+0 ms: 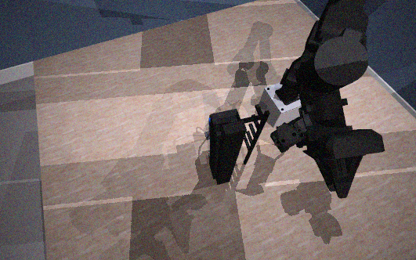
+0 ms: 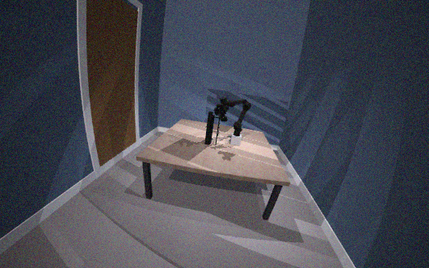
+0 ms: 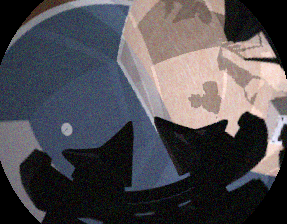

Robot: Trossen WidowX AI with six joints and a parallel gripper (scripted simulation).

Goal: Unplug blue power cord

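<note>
End effector [image 1: 286, 139], partly closed and gripping nothing, hangs right of the power strip [image 1: 225, 145].

A wooden table [image 2: 202, 165] with dark legs [image 2: 147, 179] stood on a grey floor [image 2: 109, 238] in a blue-walled room. A brown door [image 2: 111, 77] in a white frame [image 2: 84, 89] was set in the wall [image 2: 226, 48] to its left. A white baseboard [image 2: 28, 219] ran along the floor edge.

The tabletop [image 1: 113, 129] looks like matt, pale wood in grained planks; the arm [image 1: 329, 117] is dull black (plastic, seemingly), its base block [image 1: 276, 106] smooth light grey.
</note>
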